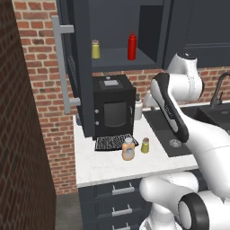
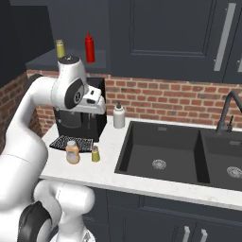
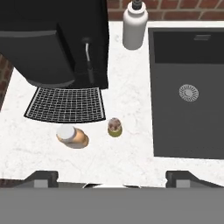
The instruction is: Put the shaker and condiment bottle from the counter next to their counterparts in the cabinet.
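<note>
The olive-yellow shaker (image 1: 145, 145) (image 2: 95, 154) (image 3: 114, 127) stands upright on the white counter (image 1: 108, 168) (image 3: 131, 100). Just left of it is the squat peach-orange condiment bottle (image 1: 128, 149) (image 2: 72, 152) (image 3: 72, 136). My gripper (image 3: 112, 178) hangs high over the counter's front edge, open and empty, its fingers spread wide on either side of both items below. The cabinet (image 1: 117, 60) above stands with its door (image 1: 76, 67) swung open. On its shelf are the mustard-yellow shaker (image 1: 95, 49) (image 2: 60, 48) and the slim red bottle (image 1: 132, 46) (image 2: 90, 47).
A black coffee machine (image 1: 112, 108) (image 3: 57, 39) with a mesh drip tray (image 3: 65, 103) stands behind the two items. A white soap bottle (image 2: 118, 116) (image 3: 134, 26) sits by the dark sink (image 2: 160, 151) (image 3: 188, 87). A brick wall (image 1: 22, 112) closes off the left.
</note>
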